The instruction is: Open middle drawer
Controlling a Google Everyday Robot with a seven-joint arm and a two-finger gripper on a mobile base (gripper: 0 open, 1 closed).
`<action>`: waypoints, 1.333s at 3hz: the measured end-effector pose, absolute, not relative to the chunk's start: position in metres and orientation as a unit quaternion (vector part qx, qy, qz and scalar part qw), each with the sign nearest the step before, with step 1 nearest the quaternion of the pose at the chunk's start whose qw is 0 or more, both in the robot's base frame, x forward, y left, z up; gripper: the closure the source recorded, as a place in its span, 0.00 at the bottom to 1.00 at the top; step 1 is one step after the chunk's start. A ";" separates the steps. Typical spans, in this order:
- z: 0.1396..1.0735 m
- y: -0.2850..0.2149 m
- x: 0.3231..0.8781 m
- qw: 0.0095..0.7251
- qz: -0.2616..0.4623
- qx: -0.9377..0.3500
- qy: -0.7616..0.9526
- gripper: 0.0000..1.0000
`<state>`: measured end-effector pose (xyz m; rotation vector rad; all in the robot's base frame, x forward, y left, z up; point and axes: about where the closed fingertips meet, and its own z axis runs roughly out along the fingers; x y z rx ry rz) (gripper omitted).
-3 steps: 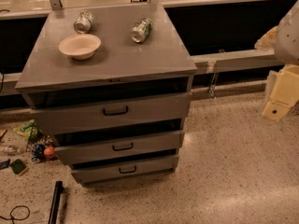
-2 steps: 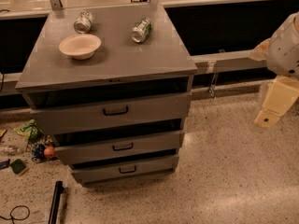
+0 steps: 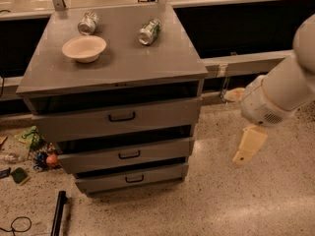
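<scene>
We note the gripper (image 3: 248,147) hanging right of the middle drawer (image 3: 157,152), well apart; it is open.

A speckled floor (image 3: 275,200) is shining under warm light.
Dark panels (image 3: 246,28) are running behind the back edge of the bench (image 3: 147,65); the gripper (image 3: 247,149) is hanging beyond its right edge.

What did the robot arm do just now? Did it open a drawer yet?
The gripper came down and moved left, closer to the cabinet. It hangs beside the cabinet and touches nothing. The middle drawer has not moved. The bowl, the can behind it and the green can lie where they were.
</scene>
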<state>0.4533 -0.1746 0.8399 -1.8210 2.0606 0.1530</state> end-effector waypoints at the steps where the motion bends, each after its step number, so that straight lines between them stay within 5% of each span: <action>1: 0.747 -0.135 0.486 0.204 0.071 -0.698 0.683 0.00; 4: 0.632 -0.099 0.549 0.205 0.069 -0.715 0.665 0.00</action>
